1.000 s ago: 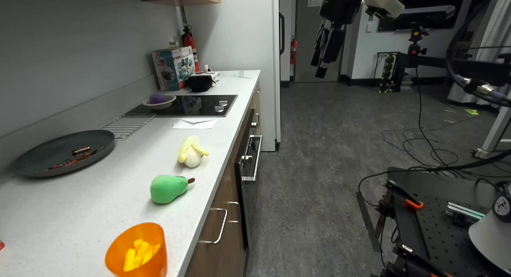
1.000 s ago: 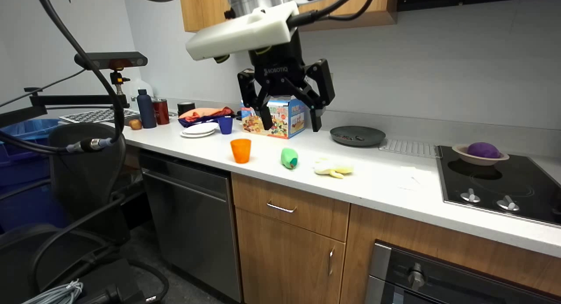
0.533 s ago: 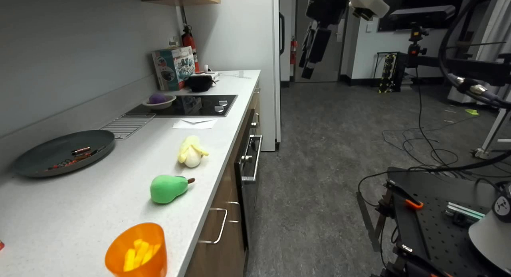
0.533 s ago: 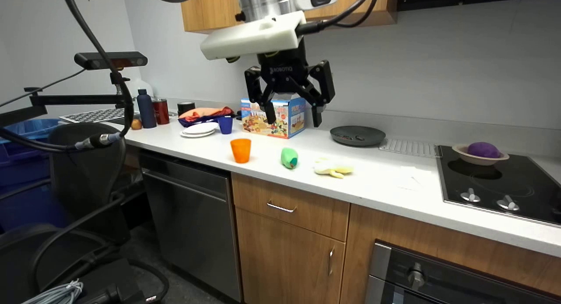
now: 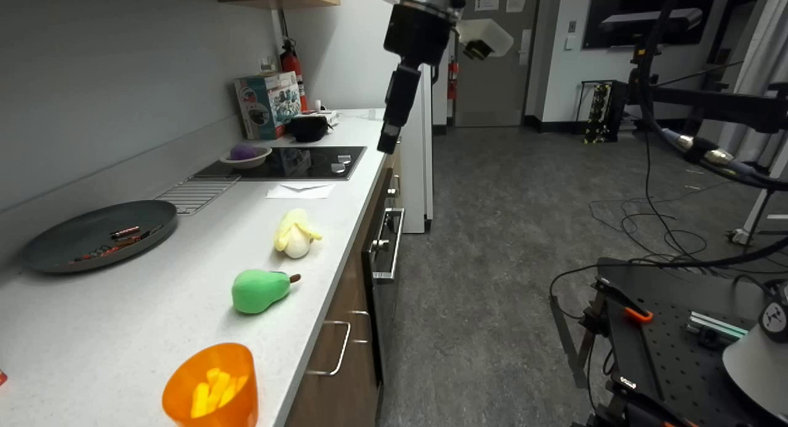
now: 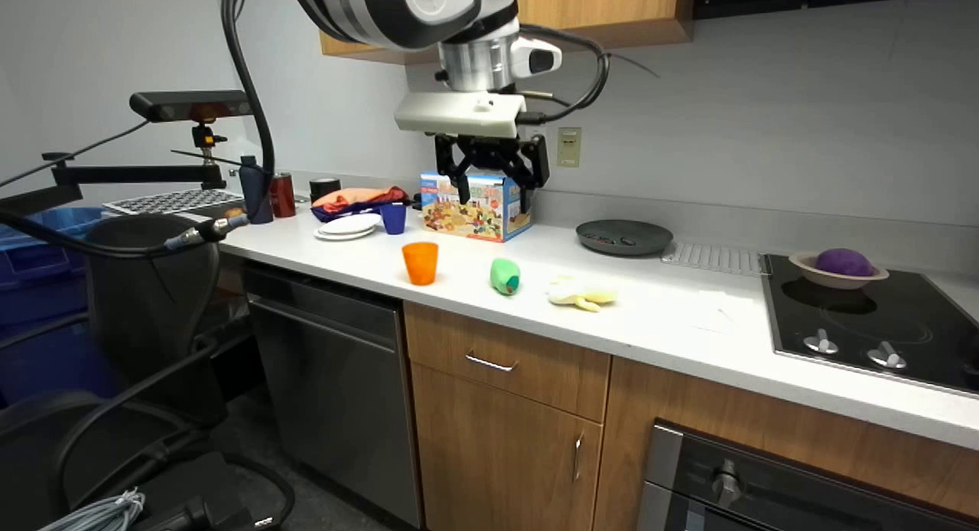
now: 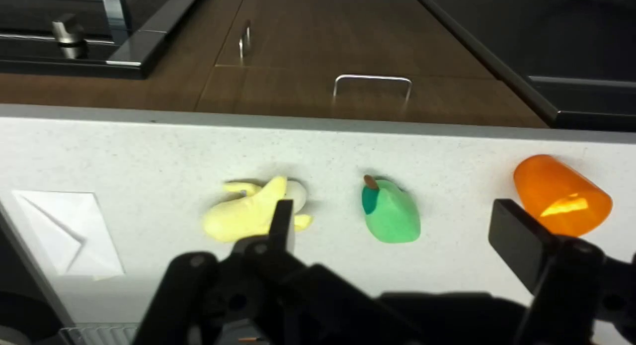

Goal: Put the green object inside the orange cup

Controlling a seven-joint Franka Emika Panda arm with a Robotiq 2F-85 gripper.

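Observation:
The green object (image 5: pixel 258 291) is a pear shape with a brown stem, lying on its side on the white counter. It also shows in an exterior view (image 6: pixel 504 275) and in the wrist view (image 7: pixel 395 220). The orange cup (image 5: pixel 178 393) stands upright beside it with yellow pieces inside. The cup also shows in an exterior view (image 6: pixel 421 265) and in the wrist view (image 7: pixel 544 181). My gripper (image 6: pixel 494 202) is open and empty, high above the counter. In the wrist view my gripper (image 7: pixel 395 206) has the green object framed between its fingers, well below and apart from them.
The pale yellow lumpy object (image 5: pixel 295 235) lies beside the green object. A dark round plate (image 5: pixel 148 215) holding small items and a wire rack (image 5: pixel 198 194) lie toward the wall. A colorful box (image 6: pixel 474 210), a blue cup (image 6: pixel 394 219) and white plates (image 6: pixel 348 225) stand farther back.
My gripper has moved lower and over toward the counter, from above the floor, and has turned somewhat. It stays open. The green object and orange cup have not moved.

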